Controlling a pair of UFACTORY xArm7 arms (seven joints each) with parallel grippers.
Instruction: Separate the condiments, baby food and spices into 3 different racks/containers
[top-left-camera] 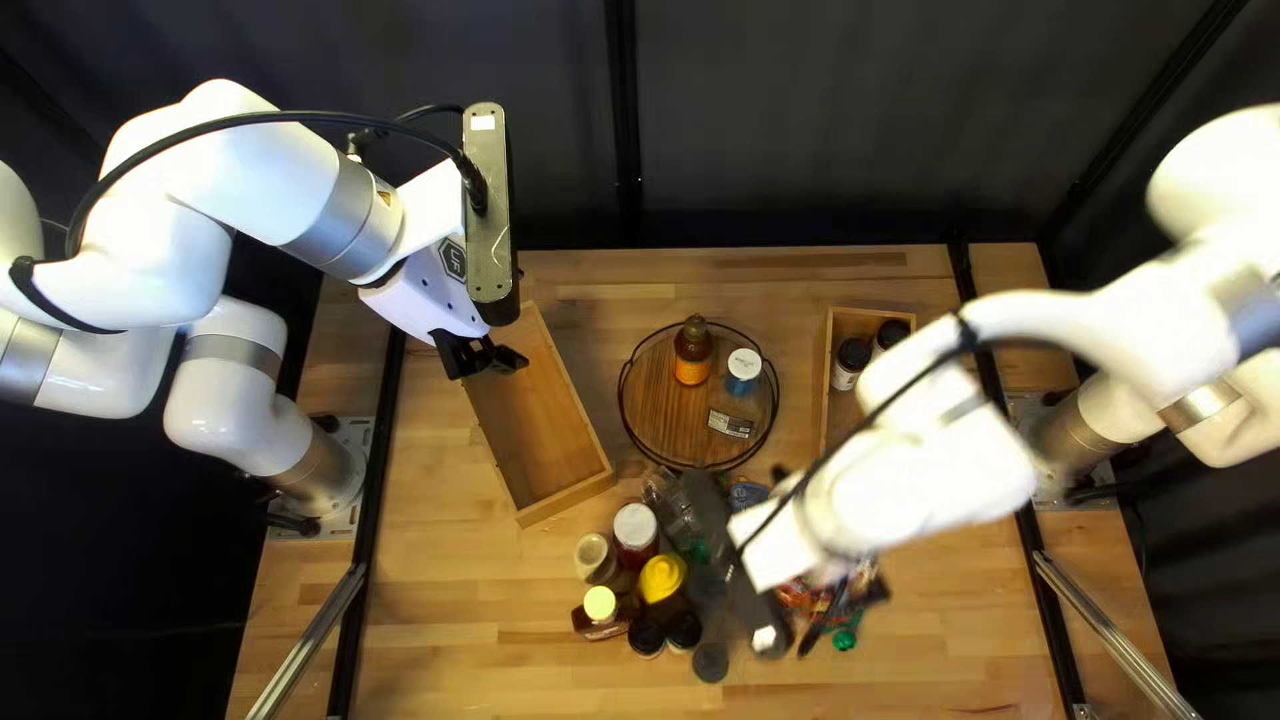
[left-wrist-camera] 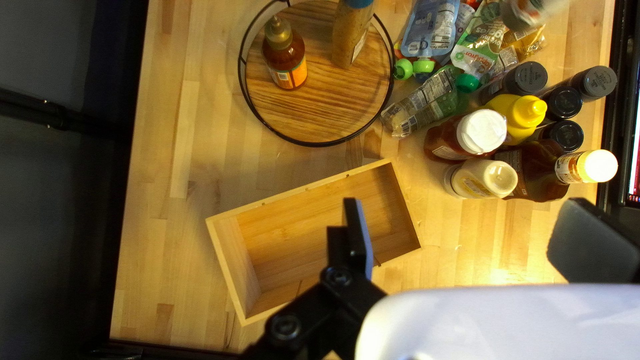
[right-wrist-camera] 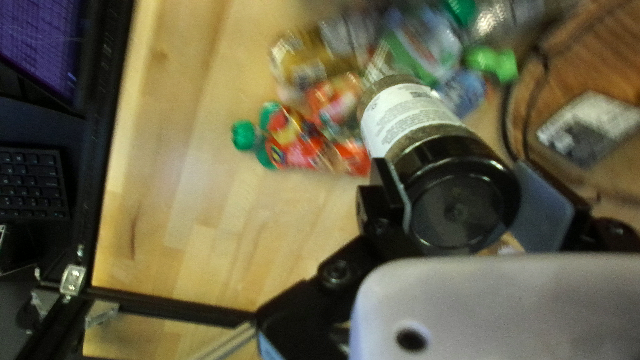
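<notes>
Left pincer (top-left-camera: 488,358) gaped wide, empty, left of the round tray (top-left-camera: 667,416). Right pincer (top-left-camera: 734,567) clasped a black-lidded jar (right-wrist-camera: 437,163) in front of the tray.

Your pale wooden table (top-left-camera: 460,600) carries an open wooden box (top-left-camera: 567,502) on the left of the top left view, a round tray (top-left-camera: 658,407) in the middle and another wooden box (top-left-camera: 823,380) to its right. Nearer you, a yellow bottle (left-wrist-camera: 513,117), a white-capped red bottle (left-wrist-camera: 477,133), a cream-colored bottle (left-wrist-camera: 483,179) and dark-lidded jars (left-wrist-camera: 564,103) crowd together, with food pouches (left-wrist-camera: 430,30) heaped beside them.
</notes>
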